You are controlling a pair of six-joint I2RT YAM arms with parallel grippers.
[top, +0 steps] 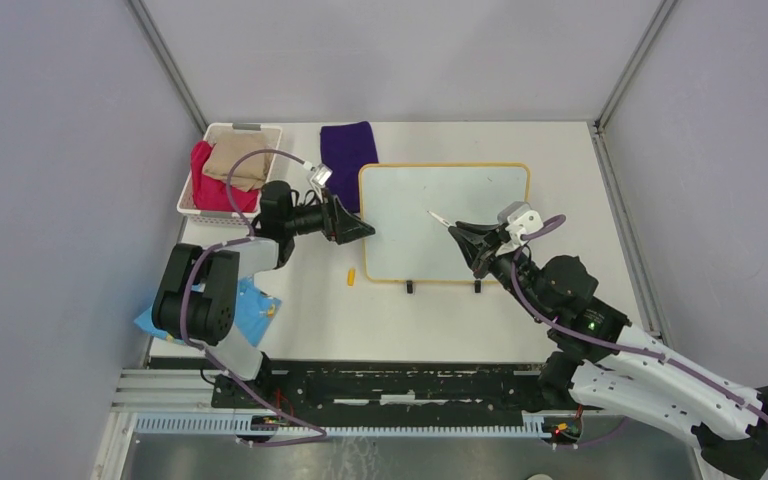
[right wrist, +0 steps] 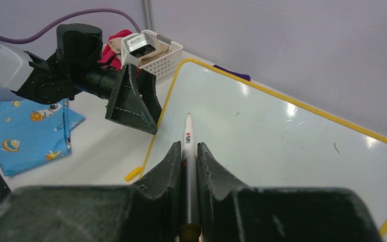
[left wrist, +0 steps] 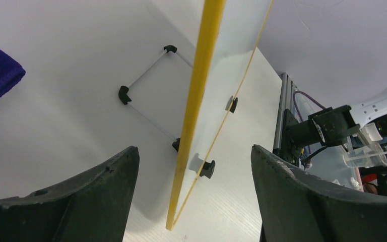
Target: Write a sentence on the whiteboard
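The whiteboard (top: 440, 200), white with a yellow frame and two black feet at its near edge, stands propped up in the middle of the table. No writing shows on it. My right gripper (top: 463, 234) is shut on a white marker (top: 438, 219) and holds it tip forward high above the board's middle (right wrist: 282, 146); the marker (right wrist: 188, 133) sits between my fingers (right wrist: 167, 164). My left gripper (top: 365, 232) is open at the board's left edge. In the left wrist view the yellow frame edge (left wrist: 201, 75) runs between my open fingers (left wrist: 116, 176) without touching them.
A small yellow cap (top: 351, 276) lies on the table by the board's near left corner. A white basket (top: 192, 205) of cloths stands at the back left, with a purple cloth (top: 348, 150) beside it. A blue patterned cloth (top: 250, 310) lies near the left arm's base.
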